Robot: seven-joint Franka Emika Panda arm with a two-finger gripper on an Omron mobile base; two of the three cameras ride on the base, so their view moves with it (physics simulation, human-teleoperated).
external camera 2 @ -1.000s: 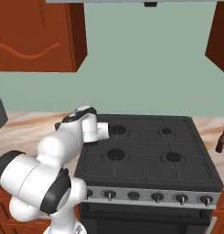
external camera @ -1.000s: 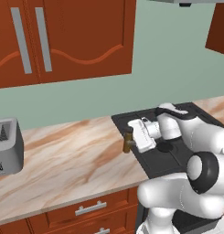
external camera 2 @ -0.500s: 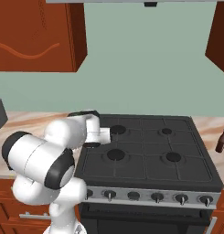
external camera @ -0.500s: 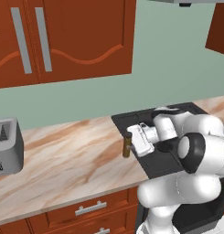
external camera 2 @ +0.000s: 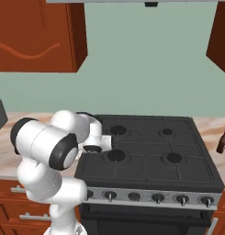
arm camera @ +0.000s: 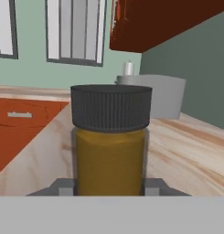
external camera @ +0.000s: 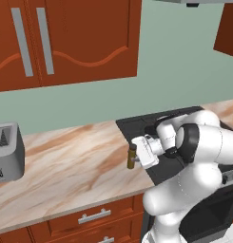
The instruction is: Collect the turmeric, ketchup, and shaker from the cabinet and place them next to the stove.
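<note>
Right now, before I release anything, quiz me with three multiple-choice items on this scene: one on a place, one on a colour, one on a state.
1. Where is the turmeric?
A. Over the counter, left of the stove
B. On a burner
C. Inside the toaster

2. What colour is the jar's cap?
A. White
B. Black
C. Red

3. How does the gripper stand?
A. Open and empty
B. Shut on the turmeric
C. Shut on the ketchup

Answers: 1 A, left base view shows it by the stove's edge. 2 B, hand view shows it. 3 B, fingers flank the jar.

Turmeric (arm camera: 111, 155) upright between fingers (arm camera: 64, 186), apparently gripped.
</note>
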